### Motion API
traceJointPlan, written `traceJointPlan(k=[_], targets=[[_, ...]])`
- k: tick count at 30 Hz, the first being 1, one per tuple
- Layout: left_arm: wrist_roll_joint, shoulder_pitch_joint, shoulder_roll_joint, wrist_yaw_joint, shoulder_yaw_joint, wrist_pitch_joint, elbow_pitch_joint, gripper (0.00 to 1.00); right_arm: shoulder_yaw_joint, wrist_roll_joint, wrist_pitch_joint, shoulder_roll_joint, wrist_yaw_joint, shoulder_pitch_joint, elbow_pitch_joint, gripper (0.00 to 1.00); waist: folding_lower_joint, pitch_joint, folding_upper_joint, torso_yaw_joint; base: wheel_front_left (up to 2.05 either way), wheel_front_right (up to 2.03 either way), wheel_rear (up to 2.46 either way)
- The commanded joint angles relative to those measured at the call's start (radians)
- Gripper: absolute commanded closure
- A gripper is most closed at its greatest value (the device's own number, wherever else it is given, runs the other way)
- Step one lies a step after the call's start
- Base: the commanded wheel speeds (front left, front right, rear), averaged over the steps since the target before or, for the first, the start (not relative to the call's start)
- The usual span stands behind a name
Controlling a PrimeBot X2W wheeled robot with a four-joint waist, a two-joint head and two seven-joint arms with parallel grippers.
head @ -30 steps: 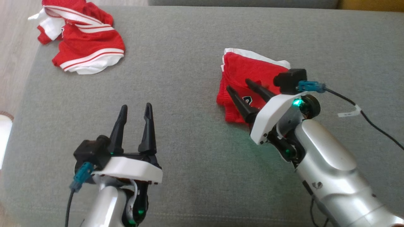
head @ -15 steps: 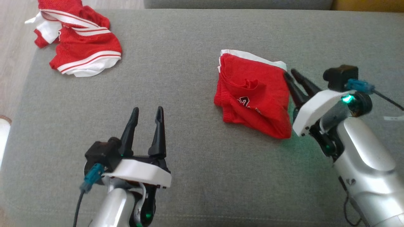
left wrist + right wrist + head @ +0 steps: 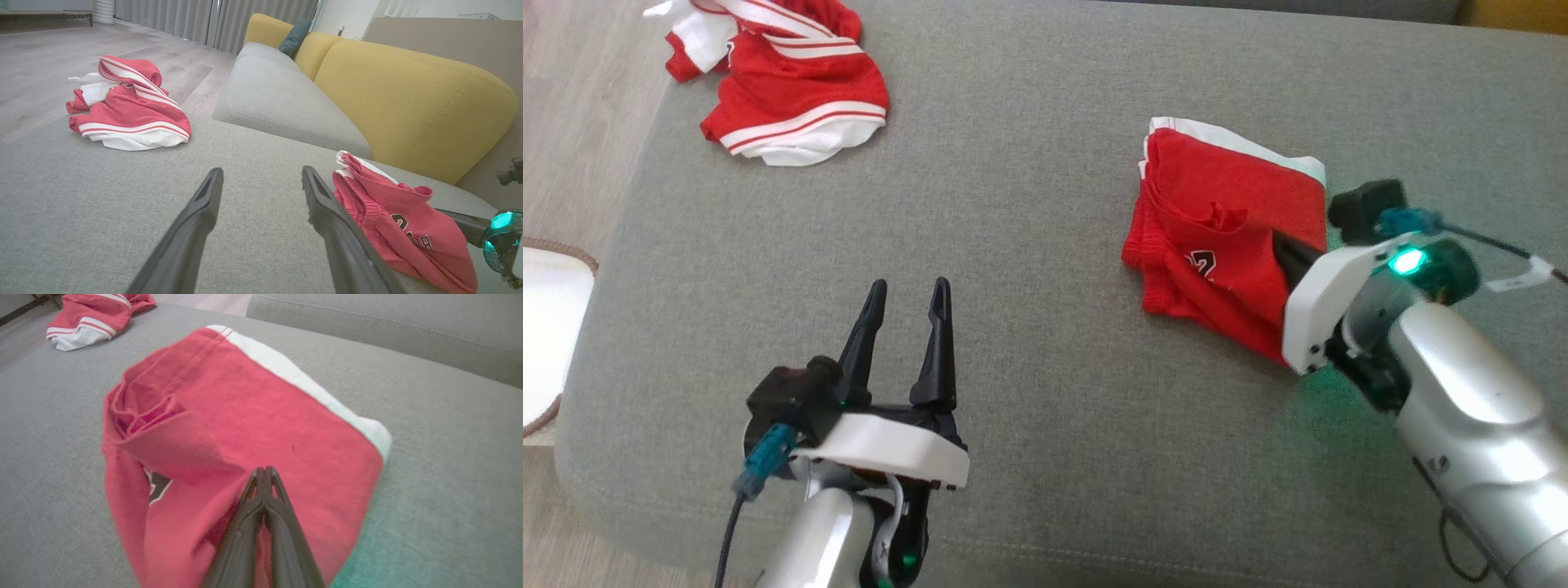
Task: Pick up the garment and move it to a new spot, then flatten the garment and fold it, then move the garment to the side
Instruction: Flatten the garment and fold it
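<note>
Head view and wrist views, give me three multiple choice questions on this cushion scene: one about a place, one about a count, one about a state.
1. In the head view, where on the grey cushion does the striped garment lie?
A. far left corner
B. centre
C. near right edge

2. How many red garments lie on the cushion?
A. one
B. two
C. three

3. How is the right gripper?
A. wide open
B. resting on bare cushion
C. shut on the folded garment

Answers:
1 A: it is bunched at the upper left of the head view.
2 B: the striped one and the folded one.
3 C: the right wrist view shows its fingers pressed together, pinching red cloth at the tips.
</note>
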Motion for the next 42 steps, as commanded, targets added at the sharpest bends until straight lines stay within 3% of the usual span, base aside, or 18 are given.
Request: traceJointPlan(k=[1, 10, 21, 26, 32, 37, 42], targets=[[-0.008, -0.019, 0.003, 0.005, 0.026, -0.006, -0.030, 0.00, 0.029, 0.028, -0.003, -0.010, 0.007, -0.022, -0.032, 1.00, 0.0000, 0.002, 0.0000, 0.002, 0.00, 0.00, 0.00], [-0.004, -0.024, 0.003, 0.006, 0.030, -0.006, -0.034, 0.00, 0.257, 0.207, -0.063, -0.045, 0.007, -0.047, -0.156, 1.00, 0.0000, 0.011, 0.0000, -0.012, 0.00, 0.00, 0.00], [-0.002, -0.032, 0.003, 0.004, 0.033, -0.006, -0.033, 0.00, 0.485, 0.290, -0.158, -0.030, 0.007, -0.077, -0.216, 1.00, 0.0000, 0.019, 0.0000, -0.033, 0.00, 0.00, 0.00], [-0.002, -0.032, 0.003, 0.006, 0.037, -0.006, -0.029, 0.00, 0.476, 0.305, -0.247, -0.035, 0.007, -0.117, -0.218, 1.00, 0.0000, 0.011, 0.0000, -0.042, 0.00, 0.00, 0.00], [-0.002, -0.030, 0.003, 0.004, 0.036, -0.006, -0.028, 0.00, 0.391, 0.307, -0.314, -0.075, 0.007, -0.153, -0.179, 1.00, 0.0000, 0.003, 0.0000, -0.043, 0.00, 0.00, 0.00], [-0.005, -0.035, 0.003, 0.002, 0.033, -0.006, -0.033, 0.00, 0.348, 0.298, -0.312, -0.099, 0.007, -0.169, -0.103, 1.00, 0.0000, 0.012, 0.0000, -0.033, 0.00, 0.00, 0.00], [-0.008, -0.045, 0.003, -0.001, 0.029, -0.006, -0.033, 0.00, 0.370, 0.284, -0.278, -0.100, 0.007, -0.192, -0.014, 1.00, 0.0000, 0.032, 0.0000, -0.008, 0.00, 0.00, 0.00]])
